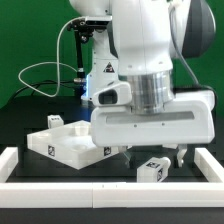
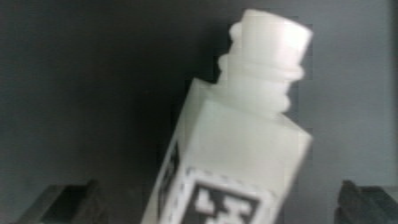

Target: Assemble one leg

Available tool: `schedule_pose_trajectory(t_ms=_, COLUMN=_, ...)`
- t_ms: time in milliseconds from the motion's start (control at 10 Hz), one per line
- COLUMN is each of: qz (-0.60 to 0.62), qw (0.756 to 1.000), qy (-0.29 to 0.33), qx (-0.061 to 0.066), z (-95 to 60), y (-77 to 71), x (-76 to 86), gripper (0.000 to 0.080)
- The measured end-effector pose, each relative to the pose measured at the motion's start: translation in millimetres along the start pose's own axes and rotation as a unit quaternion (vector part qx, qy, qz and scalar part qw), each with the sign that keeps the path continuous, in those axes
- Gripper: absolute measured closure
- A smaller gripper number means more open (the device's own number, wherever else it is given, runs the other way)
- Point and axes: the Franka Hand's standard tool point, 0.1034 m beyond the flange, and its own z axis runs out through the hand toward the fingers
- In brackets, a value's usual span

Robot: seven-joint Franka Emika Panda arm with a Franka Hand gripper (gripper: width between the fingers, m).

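My gripper point(image 1: 150, 156) is apart, empty; leg point(image 1: 152, 170) lies on the table point(image 1: 60, 172) just under me, between the fingers, its long axis crossing my closing line, slightly skewed

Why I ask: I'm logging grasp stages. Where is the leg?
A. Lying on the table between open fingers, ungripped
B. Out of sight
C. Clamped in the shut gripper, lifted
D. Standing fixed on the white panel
A: the leg lies on the dark table, and the wrist view shows gaps between it and both fingers of the open gripper.
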Motion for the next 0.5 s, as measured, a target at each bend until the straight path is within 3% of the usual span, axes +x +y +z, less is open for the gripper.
schedule_pose_trajectory(t_ms=200, qz=0.009, qw=1.000, qy=0.002, qx=0.000, z=3.2, y=-1.3, x=-0.3, gripper=0.0150)
schedule_pose_trajectory(t_ms=400, qz=0.008, qw=1.000, qy=0.001, qx=0.000, z=4.0, y=-1.3, x=-0.8, gripper=0.0412)
schedule_pose_trajectory(t_ms=500, qz=0.008, qw=1.000, qy=0.001, qx=0.000, z=4.0, y=-1.4, x=-0.8, gripper=0.0412)
